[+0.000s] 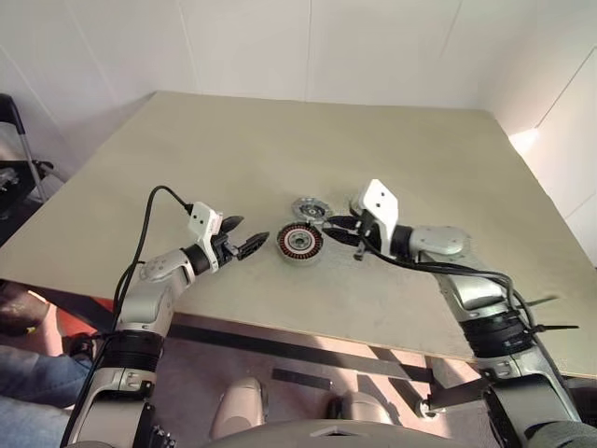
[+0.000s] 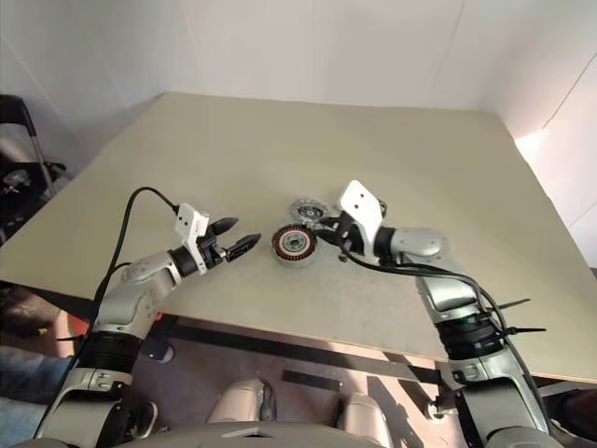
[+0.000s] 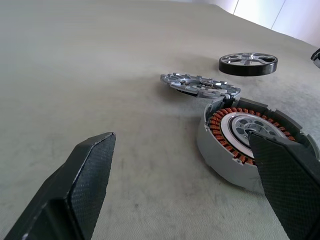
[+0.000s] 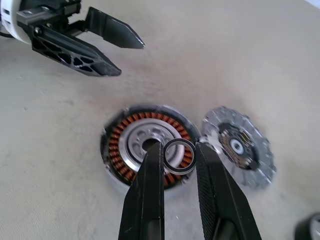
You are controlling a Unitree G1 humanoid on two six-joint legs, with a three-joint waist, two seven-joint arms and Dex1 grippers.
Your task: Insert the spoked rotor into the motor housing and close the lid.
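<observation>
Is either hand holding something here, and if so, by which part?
The right hand pinches a small dark ring by its opposite outer edges, above the motor housing. The left hand is open and empty.

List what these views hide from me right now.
- spoked rotor: in the head views it sits mostly behind the right gripper; in the right wrist view the picture's corner cuts it off.
- motor housing: in the left wrist view a finger of the left gripper covers part; in the right wrist view the small ring does.
- lid: cannot tell whether it touches the housing's rim.
</observation>
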